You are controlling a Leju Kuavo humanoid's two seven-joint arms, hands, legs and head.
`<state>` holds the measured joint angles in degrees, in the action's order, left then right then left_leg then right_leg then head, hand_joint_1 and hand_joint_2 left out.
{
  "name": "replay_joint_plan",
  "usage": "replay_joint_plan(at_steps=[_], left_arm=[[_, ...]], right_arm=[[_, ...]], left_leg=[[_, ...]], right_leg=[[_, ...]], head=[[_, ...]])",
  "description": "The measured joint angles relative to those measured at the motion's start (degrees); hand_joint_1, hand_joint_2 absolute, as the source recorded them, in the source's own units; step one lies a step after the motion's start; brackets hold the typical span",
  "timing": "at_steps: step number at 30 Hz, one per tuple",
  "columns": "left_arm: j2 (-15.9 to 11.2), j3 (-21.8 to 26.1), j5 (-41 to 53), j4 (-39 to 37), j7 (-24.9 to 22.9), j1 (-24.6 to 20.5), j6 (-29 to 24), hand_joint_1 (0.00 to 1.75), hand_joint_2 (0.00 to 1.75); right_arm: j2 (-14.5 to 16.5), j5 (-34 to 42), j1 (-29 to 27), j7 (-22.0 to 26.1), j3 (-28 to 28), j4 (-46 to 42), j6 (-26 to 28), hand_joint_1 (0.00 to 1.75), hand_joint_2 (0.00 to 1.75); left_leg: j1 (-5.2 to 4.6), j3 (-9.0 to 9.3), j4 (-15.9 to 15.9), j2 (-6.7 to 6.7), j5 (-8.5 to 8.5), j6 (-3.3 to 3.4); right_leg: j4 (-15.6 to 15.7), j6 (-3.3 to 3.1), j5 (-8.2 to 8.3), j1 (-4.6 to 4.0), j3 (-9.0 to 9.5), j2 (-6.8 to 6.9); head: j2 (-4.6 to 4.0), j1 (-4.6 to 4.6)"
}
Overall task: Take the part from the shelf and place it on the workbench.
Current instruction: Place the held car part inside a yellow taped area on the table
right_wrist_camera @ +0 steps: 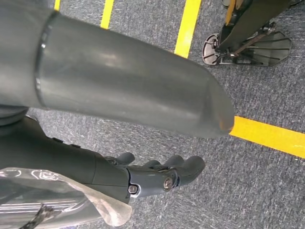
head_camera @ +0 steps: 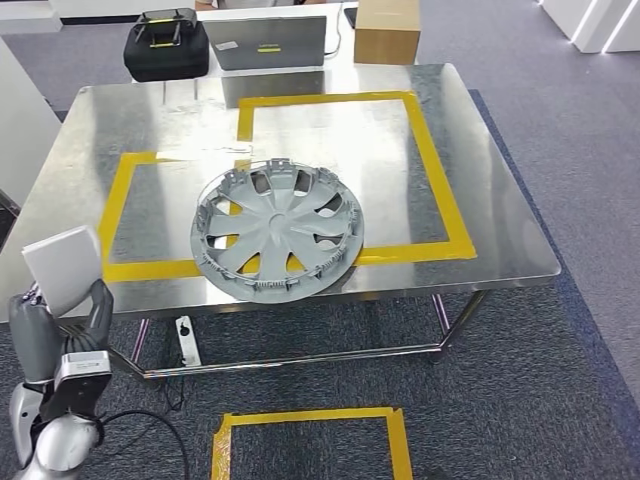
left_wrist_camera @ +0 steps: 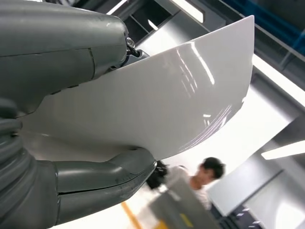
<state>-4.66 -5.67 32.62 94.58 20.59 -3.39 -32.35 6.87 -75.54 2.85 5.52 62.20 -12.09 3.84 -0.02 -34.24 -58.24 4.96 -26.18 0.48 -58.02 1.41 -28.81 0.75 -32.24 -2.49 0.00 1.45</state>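
Observation:
My left hand (head_camera: pixel 60 335) is at the lower left, just off the near left corner of the steel workbench (head_camera: pixel 483 200). It holds a white glossy curved part (head_camera: pixel 62 265) upright above its fingers. In the left wrist view the part (left_wrist_camera: pixel 162 105) is pinched between the thick thumb (left_wrist_camera: pixel 104 179) and the fingers (left_wrist_camera: pixel 61 52). My right hand (right_wrist_camera: pixel 158 174) hangs over grey carpet, its fingers stretched out with nothing in them.
A grey wheel cover (head_camera: pixel 277 230) lies near the front middle of the workbench, across yellow tape outlines. A black case (head_camera: pixel 166 45), a grey laptop (head_camera: pixel 266 42) and a cardboard box (head_camera: pixel 386 30) stand behind the bench. A person (left_wrist_camera: pixel 207 174) stands nearby.

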Motion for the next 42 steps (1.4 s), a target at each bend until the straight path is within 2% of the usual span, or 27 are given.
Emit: replay_joint_plan(at_steps=[3, 9, 17, 27, 38, 42], left_arm=[[-2.44, 3.18, 3.33, -4.93, -1.19, -1.43, 0.76, 1.75, 1.75], [-8.09, 8.42, 9.09, -17.98, -1.94, -7.97, 3.52, 1.75, 1.75], [-11.05, 5.81, 19.46, -29.41, -7.09, -17.17, 6.80, 1.75, 1.75], [-11.50, 0.14, 23.65, -34.94, -8.35, -22.85, 10.24, 1.75, 1.75], [-7.92, -11.97, 29.40, -41.18, -10.16, -31.61, 20.03, 1.75, 1.75], [-7.25, -15.07, 29.81, -43.01, -10.34, -32.65, 20.14, 0.00, 1.75]], right_arm=[[-0.03, -0.43, 0.06, 0.40, -0.01, 0.00, -0.30, 0.00, 0.00], [-0.19, -1.34, 0.33, 1.39, -0.04, 0.00, -0.74, 0.00, 0.00], [-0.21, -1.84, 0.94, 1.93, -0.23, 0.00, -1.04, 0.00, 0.00], [-0.21, -2.17, 1.00, 1.78, -0.28, 0.00, -1.46, 0.00, 0.00], [-0.21, -2.75, 1.12, 2.10, -1.12, 0.00, -2.06, 0.00, 0.00], [-0.23, -2.75, 1.02, 1.72, -1.14, 0.00, -2.17, 0.00, 0.00]], left_leg=[[0.01, 0.01, 0.00, 0.00, 0.01, -0.01], [0.09, 0.03, 0.00, -0.03, 0.06, -0.08], [0.09, -0.02, -0.07, -0.04, 0.07, -0.10], [0.04, -0.05, -0.15, -0.05, 0.05, -0.07], [0.04, -0.05, -0.22, -0.07, 0.05, -0.07], [0.03, -0.05, -0.23, -0.09, 0.04, -0.06]], right_leg=[[0.00, 0.00, 0.00, -0.01, 0.00, 0.00], [-0.02, -0.04, 0.04, -0.08, -0.02, -0.01], [-0.02, -0.01, 0.05, -0.04, -0.01, -0.03], [-0.01, 0.01, 0.07, -0.02, -0.05, -0.05], [-0.01, 0.08, 0.12, -0.02, 0.01, -0.11], [-0.01, 0.08, 0.12, -0.01, 0.01, -0.14]], head=[[0.00, 0.00], [0.00, -0.01], [0.00, 0.01], [0.00, 0.00], [0.00, 0.01], [0.00, 0.01]])
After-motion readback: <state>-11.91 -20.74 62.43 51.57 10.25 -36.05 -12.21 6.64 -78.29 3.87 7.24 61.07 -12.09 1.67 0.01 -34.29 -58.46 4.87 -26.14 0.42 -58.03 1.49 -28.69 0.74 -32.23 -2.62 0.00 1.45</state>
